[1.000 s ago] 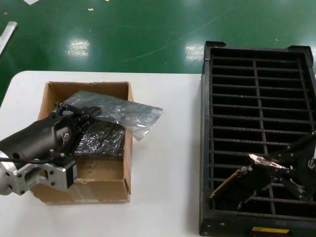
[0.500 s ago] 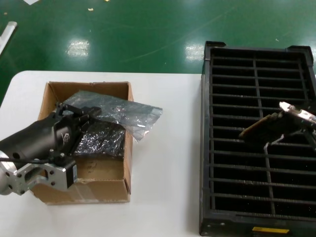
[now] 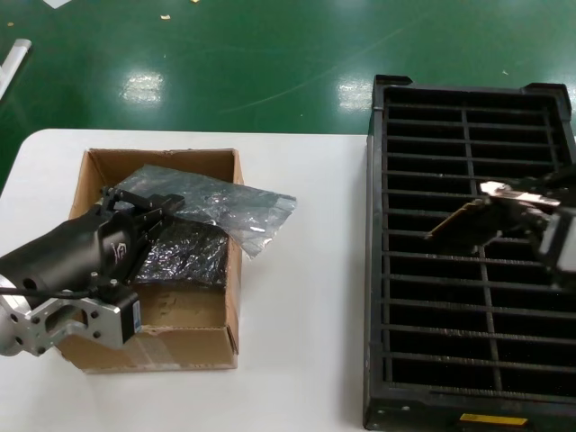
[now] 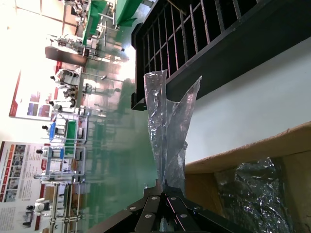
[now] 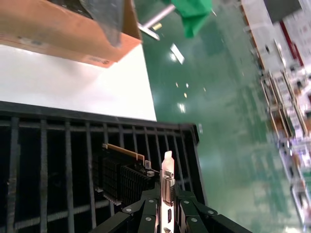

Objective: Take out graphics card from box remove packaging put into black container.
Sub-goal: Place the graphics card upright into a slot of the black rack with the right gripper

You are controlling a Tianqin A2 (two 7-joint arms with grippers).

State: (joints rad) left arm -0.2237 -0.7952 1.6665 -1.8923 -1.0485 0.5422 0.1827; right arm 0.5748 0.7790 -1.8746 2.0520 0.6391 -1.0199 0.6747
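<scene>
The right pincer grips the dark flat graphics card above the slotted black plastic crate (right of the brown cardboard box), while the left pincer pinches the smoky-grey film bag.

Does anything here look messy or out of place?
Only the packaging: the empty bag, pinched by the left gripper, drapes askew over the box wall. The card hangs tilted over the container in the right gripper.
</scene>
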